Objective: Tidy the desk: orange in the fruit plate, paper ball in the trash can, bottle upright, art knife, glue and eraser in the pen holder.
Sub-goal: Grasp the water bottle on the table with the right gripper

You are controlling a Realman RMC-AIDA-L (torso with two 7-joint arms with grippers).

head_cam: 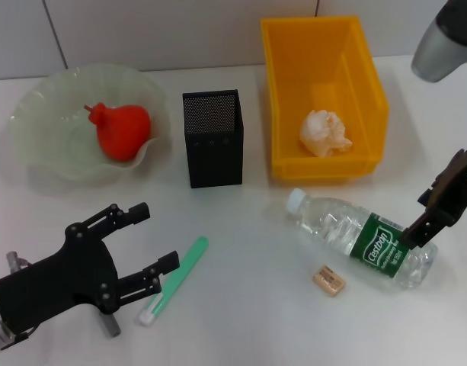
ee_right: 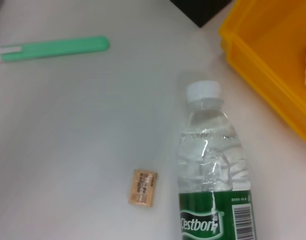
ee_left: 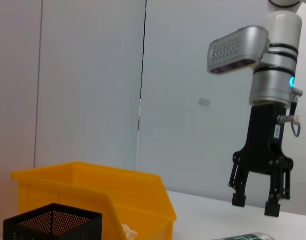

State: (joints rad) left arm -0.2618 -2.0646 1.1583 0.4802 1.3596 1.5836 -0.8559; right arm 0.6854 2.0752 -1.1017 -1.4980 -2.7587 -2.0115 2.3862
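Bottle point(head_cam: 360, 238): clear ribbed plastic, white cap, green label; lying on its side at lower right of the head view, cap toward upper left. Also seen in the right wrist view point(ee_right: 215, 170).

Right gripper point(head_cam: 420, 232): black, hanging just over the bottle's label end at the right edge of the head view. In the left wrist view point(ee_left: 256, 202) its two fingers stand apart, claw spread, nothing between them.

Eraser point(head_cam: 328, 280): small tan block on the table just below the bottle, near but not touching it.

Glue point(head_cam: 174, 280): mint-green stick with white end, lying diagonally at lower centre-left, white end toward the bottom.

Left gripper point(head_cam: 153, 244): black, lower left of the head view, claw wide, holding nothing; its lower finger lies beside the glue.

Art knife point(head_cam: 110, 325): only a short grey stub shows under the left gripper at lower left.

Pen holder point(head_cam: 212, 139): black mesh cup, upright, centre of the frame.

Trash can point(head_cam: 279, 91): yellow bin, upper right of centre, just right of the pen holder.

Paper ball point(head_cam: 325, 131): white wad inside the trash can.

Fruit plate point(head_cam: 43, 126): pale green wavy dish, upper left.

Orange point(head_cam: 122, 130): red-orange fruit resting in the fruit plate.
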